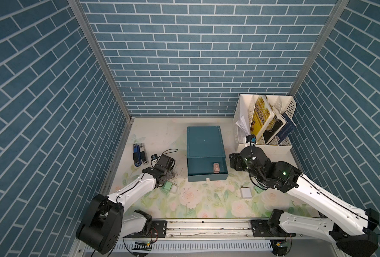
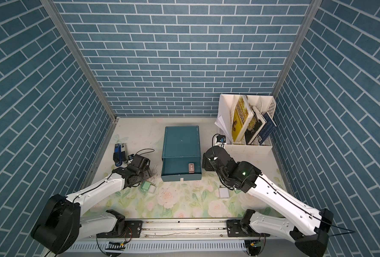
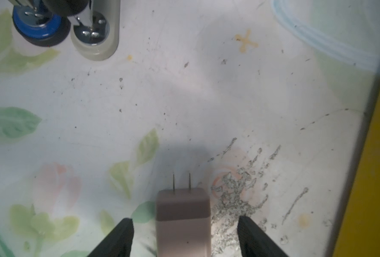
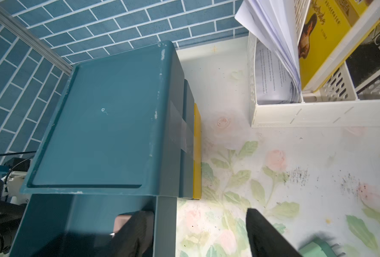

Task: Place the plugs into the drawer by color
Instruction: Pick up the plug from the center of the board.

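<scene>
Pink plug [image 3: 183, 209] sits between the spread left gripper [image 3: 184, 220], gaps both sides; right gripper [image 4: 197, 212] gapes in the air near the drawer [image 4: 165, 222]

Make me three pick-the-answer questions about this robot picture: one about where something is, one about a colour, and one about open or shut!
1. Where does the stored plug lie?
A) in the pulled-out drawer
B) in the book rack
C) on the staplers

2. What colour is the plug on the table in front of the left gripper?
A) white
B) green
C) pink

3. How do the left gripper's jaws stand?
A) squeezing the plug
B) open, one each side of it
C) shut on nothing

Answers:
1 A: the stored plug sits inside the teal cabinet's pulled-out drawer.
2 C: the left wrist view shows it pale pink, prongs pointing away.
3 B: a gap shows on both sides of the plug.
</scene>
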Robot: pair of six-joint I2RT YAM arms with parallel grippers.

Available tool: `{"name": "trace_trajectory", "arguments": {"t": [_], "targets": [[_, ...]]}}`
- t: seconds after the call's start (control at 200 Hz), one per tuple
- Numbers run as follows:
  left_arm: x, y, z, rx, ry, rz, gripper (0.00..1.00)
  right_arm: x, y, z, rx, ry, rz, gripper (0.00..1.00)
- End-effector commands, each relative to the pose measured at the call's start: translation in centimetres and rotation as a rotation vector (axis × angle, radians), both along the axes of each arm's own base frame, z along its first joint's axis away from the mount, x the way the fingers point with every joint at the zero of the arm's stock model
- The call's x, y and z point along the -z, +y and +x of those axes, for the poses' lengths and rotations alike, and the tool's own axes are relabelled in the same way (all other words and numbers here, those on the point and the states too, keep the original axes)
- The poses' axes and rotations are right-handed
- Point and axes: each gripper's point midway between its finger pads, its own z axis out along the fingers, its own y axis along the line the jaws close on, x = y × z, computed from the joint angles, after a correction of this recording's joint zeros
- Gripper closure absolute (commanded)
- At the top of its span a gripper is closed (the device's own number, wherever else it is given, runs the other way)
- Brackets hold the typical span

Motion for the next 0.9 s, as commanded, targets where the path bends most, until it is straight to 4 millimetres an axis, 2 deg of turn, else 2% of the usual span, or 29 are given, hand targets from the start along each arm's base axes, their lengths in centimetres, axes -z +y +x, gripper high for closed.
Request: {"name": "trace_trajectory", "arguments": {"t": [0.0,0.145,0.36,0.475,0.55,0.615,0.68,0.725,0.775,0.895], "targets": [[1.3,0.6,-0.2,-0.027,0.015,0.011,0.24,0.1,-1.1,-0.1,0.048,-0.005,0.006,0.28],[2.0,0.3,0.1,-0.025,0.023,-0.003,0.33,0.2,-1.1,-0.2,0.052,0.000,0.007,0.30],[0.8,0.4,1.4,-0.028,-0.010,0.021,0.54,0.2,-0.8,-0.1,0.044,-0.002,0.025,0.35],[-0.9,0.7,2.0,-0.023,-0.043,0.052,0.68,-0.3,-0.7,-0.2,0.038,-0.016,0.048,0.42],[-2.9,0.7,2.7,-0.014,-0.080,0.061,0.78,-0.5,-1.0,-0.3,0.041,-0.026,0.061,0.42],[-5.3,0.5,3.2,-0.004,-0.123,0.052,0.86,-0.5,-1.2,-0.4,0.043,-0.032,0.068,0.42],[-8.8,-0.1,3.8,0.017,-0.185,0.015,0.93,-0.4,-1.4,-0.4,0.051,-0.034,0.065,0.42],[-11.8,-0.8,4.0,0.046,-0.244,-0.021,0.95,-0.4,-1.7,-0.4,0.062,-0.035,0.061,0.42],[-16.2,-2.0,4.2,0.097,-0.337,-0.067,0.96,-0.5,-2.1,-0.4,0.078,-0.036,0.057,0.42],[-25.7,-6.4,3.1,0.313,-0.556,-0.226,1.00,-0.8,-2.7,-0.4,0.099,-0.055,0.070,0.42]]}}
